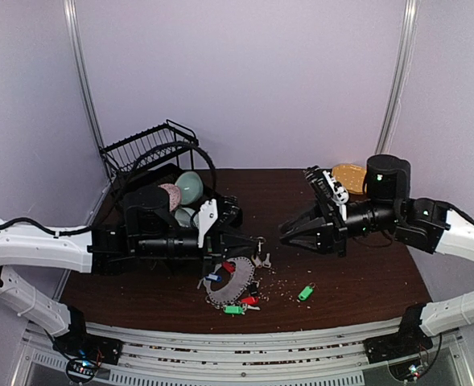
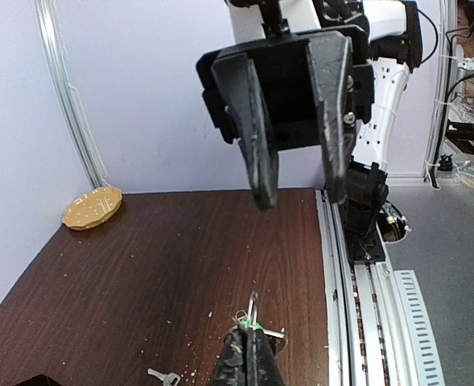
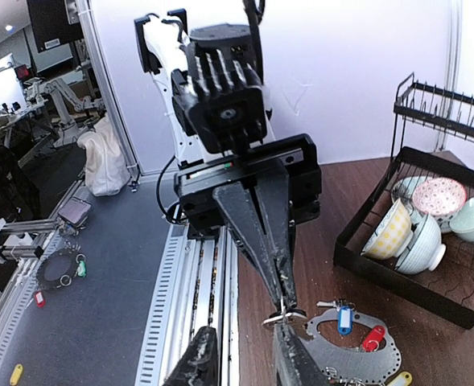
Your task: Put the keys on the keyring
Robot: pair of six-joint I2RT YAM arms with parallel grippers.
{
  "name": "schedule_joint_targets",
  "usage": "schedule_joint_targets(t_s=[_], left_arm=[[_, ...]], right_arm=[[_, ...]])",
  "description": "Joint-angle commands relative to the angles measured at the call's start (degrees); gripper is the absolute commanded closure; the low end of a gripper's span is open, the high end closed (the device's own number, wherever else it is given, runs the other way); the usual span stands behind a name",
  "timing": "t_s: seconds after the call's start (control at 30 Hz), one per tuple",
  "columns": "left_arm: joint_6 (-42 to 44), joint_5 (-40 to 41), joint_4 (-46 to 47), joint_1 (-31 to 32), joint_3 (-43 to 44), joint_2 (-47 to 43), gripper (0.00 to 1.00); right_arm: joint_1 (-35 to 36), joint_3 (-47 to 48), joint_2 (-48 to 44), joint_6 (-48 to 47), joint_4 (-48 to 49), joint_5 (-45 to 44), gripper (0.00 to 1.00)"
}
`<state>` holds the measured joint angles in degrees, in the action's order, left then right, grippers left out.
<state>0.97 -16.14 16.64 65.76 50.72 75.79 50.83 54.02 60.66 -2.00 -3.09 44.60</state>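
The keyring (image 1: 235, 283) lies flat on the dark table in front of the arms, and several keys hang on its rim by red (image 1: 228, 266), blue (image 1: 213, 277) and green (image 1: 233, 309) tags. My left gripper (image 1: 259, 240) is shut on a key (image 2: 253, 312) with a small wire ring, held above the table. My right gripper (image 1: 283, 232) faces it a short gap away, open and empty. The right wrist view shows its fingers (image 3: 198, 362) spread, with the held key (image 3: 285, 315) just beyond them. A loose green-tagged key (image 1: 305, 293) lies to the right, and a bare key (image 2: 164, 375) rests on the table.
A black dish rack (image 1: 152, 153) holding bowls (image 3: 418, 229) stands at the back left, close behind the left arm. A yellow-orange plate (image 1: 348, 177) lies at the back right. Crumbs dot the table. The metal rail (image 2: 365, 305) runs along the near edge.
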Motion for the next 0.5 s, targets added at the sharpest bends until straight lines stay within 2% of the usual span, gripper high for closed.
schedule_joint_targets(t_s=[0.0, 0.17, 0.27, 0.33, 0.47], left_arm=[[2.43, 2.11, 10.73, 1.11, -2.81, -3.94, 1.0], [3.86, 2.0, 22.48, 1.73, -7.0, -5.64, 1.0], [2.34, 0.72, 28.32, 1.91, -8.22, -4.76, 1.0], [1.34, 0.15, 30.1, 2.0, -7.76, -3.51, 1.0], [-0.16, -0.72, 32.55, 2.18, -7.38, -1.74, 1.0]], right_arm=[[0.24, -3.06, -3.45, 1.4, 7.57, -1.16, 0.71], [0.77, -2.6, -1.01, 5.3, 12.54, 0.32, 0.69], [2.09, -3.59, -0.86, 6.89, 19.18, 0.56, 0.72], [2.9, -4.41, -0.39, 8.21, 23.48, 1.31, 0.74], [4.44, -3.67, 1.19, 7.58, 23.77, 1.02, 0.75]])
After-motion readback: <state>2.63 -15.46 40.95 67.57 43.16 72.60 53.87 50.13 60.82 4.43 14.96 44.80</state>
